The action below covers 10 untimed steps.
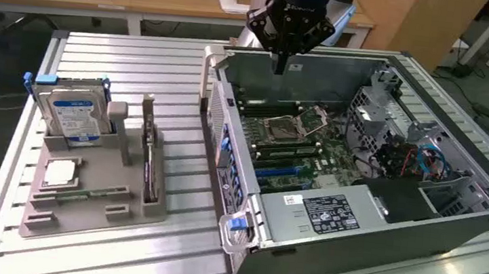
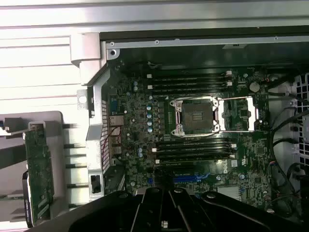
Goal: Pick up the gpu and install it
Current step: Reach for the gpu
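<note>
Since the gpu stands on its thin edge in a slot of the grey holder, well apart from the claw, the job looks hardly begun. The claw hangs over the inside of the open computer case, closed tight with nothing in it.

I think the step in hand is getting to the card. To do it well, the claw should open, come straight down on the card's top edge, and keep off the tall grey posts beside it. A soft, even pinch seems best, as the thin card could tip.

The holder also keeps a hard drive standing up, a square chip lying flat, and a memory stick near it. Inside the case lies the green board, with an open chip socket and a bare blue slot.
</note>
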Each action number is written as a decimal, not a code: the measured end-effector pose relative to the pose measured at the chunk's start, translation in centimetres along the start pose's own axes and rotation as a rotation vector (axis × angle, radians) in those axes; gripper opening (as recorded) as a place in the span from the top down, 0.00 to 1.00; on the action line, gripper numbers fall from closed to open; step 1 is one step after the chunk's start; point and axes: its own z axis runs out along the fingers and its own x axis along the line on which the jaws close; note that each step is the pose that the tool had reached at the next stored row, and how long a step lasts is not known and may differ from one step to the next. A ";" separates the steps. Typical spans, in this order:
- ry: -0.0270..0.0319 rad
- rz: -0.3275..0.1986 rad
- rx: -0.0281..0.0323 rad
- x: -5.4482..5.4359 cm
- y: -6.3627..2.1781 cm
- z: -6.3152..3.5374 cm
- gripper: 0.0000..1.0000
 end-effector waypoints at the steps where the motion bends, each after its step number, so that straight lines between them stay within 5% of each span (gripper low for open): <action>1: 0.0000 0.000 0.0000 0.0 0.00 0.00 0.90; 10: -0.0001 0.000 0.0000 0.0 0.00 0.00 0.90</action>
